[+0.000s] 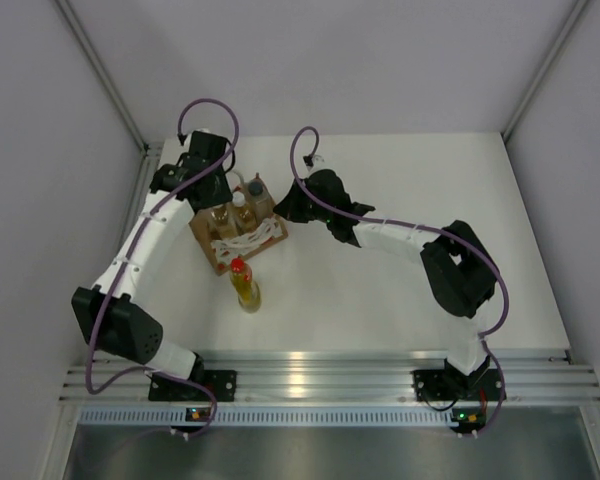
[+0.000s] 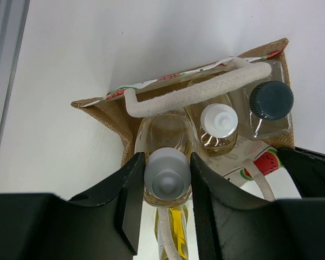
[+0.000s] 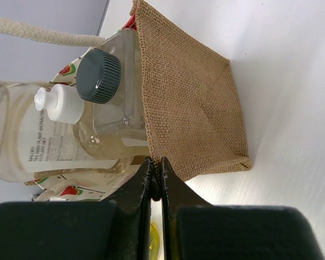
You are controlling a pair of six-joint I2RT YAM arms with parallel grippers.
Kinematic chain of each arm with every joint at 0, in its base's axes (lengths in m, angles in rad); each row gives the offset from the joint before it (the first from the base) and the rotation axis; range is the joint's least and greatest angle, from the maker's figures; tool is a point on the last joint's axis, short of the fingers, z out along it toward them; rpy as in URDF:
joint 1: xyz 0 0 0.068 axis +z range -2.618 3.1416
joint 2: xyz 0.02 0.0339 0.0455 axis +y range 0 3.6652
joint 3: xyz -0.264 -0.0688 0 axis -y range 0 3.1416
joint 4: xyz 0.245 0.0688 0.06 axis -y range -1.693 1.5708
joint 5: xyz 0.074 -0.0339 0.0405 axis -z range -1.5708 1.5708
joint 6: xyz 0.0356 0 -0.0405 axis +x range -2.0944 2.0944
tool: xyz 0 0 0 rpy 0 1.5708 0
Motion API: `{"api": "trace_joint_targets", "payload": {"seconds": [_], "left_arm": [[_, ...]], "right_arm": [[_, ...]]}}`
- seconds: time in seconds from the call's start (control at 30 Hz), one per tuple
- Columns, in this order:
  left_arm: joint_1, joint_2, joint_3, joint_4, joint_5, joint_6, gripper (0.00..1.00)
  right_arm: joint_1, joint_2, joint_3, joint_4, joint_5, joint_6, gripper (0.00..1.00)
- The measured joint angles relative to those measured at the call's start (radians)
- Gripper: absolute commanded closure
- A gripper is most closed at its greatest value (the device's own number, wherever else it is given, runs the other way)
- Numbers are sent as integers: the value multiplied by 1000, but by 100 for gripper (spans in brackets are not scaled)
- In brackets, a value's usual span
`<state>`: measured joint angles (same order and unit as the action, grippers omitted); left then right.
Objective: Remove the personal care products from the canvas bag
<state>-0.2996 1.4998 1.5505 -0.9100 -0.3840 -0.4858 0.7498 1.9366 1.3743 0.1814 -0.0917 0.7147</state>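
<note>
The canvas bag (image 1: 212, 252) stands upright at the back left of the table, its burlap side (image 3: 189, 108) facing the right wrist camera. Inside stand two amber bottles with white caps and a clear bottle (image 2: 271, 100) with a dark grey cap. My left gripper (image 2: 167, 160) is shut on the cap of the nearer amber bottle (image 2: 167, 176), lifted partly out of the bag; the other amber bottle (image 2: 219, 122) stands beside it. My right gripper (image 3: 160, 167) is shut on the bag's top edge. The yellow bottle (image 1: 246, 287) with a red cap stands on the table in front of the bag.
A white rope handle (image 2: 195, 93) spans the bag's opening just behind the bottles, and the second handle hangs down the near side. A metal rail (image 1: 310, 380) runs along the near table edge. Grey walls enclose the table on the left, back and right.
</note>
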Motion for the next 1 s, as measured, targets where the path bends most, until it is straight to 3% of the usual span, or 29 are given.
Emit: {"api": "trace_joint_targets", "payload": {"seconds": [0.5, 1.0], "left_arm": [[0, -125, 283, -178, 111, 80, 100], [-2, -215, 320, -237, 396, 88, 100]], "right_arm": [[0, 0, 1, -3, 0, -2, 100], [0, 0, 3, -5, 0, -7, 100]]}}
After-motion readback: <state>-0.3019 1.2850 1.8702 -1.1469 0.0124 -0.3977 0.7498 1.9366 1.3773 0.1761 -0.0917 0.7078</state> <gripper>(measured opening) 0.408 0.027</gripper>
